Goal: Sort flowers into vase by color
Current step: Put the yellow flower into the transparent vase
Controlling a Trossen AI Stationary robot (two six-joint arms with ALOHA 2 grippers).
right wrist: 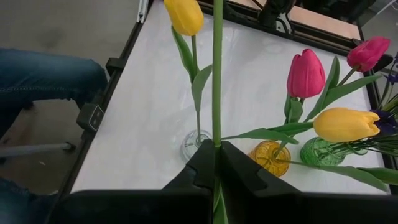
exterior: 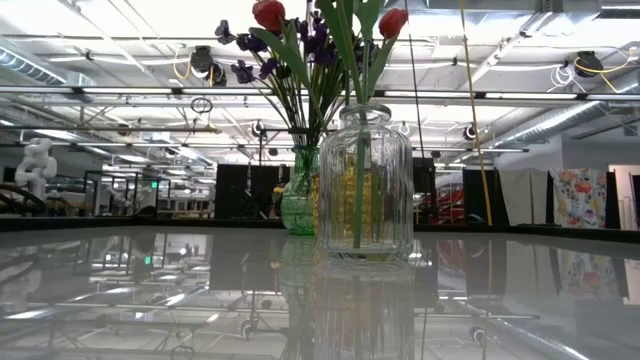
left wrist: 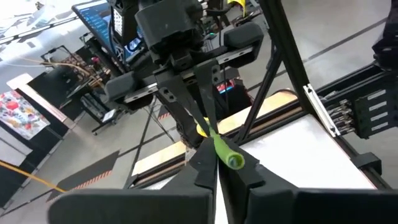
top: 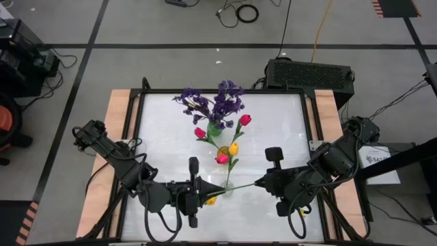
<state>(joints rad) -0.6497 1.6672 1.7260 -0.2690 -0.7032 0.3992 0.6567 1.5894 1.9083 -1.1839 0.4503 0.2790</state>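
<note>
A bare green flower stem lies nearly level between both grippers, above the clear vase; its yellow flower head shows partly under my right gripper. My left gripper is shut at the stem's cut end, and my right gripper is shut farther along it. Two yellow tulips stand with their stems in the clear vase. The amber vase holds pink tulips. The green vase holds purple sprigs. Neither gripper shows in the low view. My left gripper pinches the stem just behind its cut end, coming in level from the table's left, with the fingers lying along the stem. The stem is lifted clear of the table. My right gripper pinches the same stem between its two fingers, coming in at a slant from the table's right. The stem runs on past the fingertips toward the left gripper and also back between the fingers.
The three vases stand in a row from the table's middle toward its near edge, with leaves and flower heads spreading around them. A person's leg in jeans shows beside the table. The white tabletop lies bare left and right of the vases.
</note>
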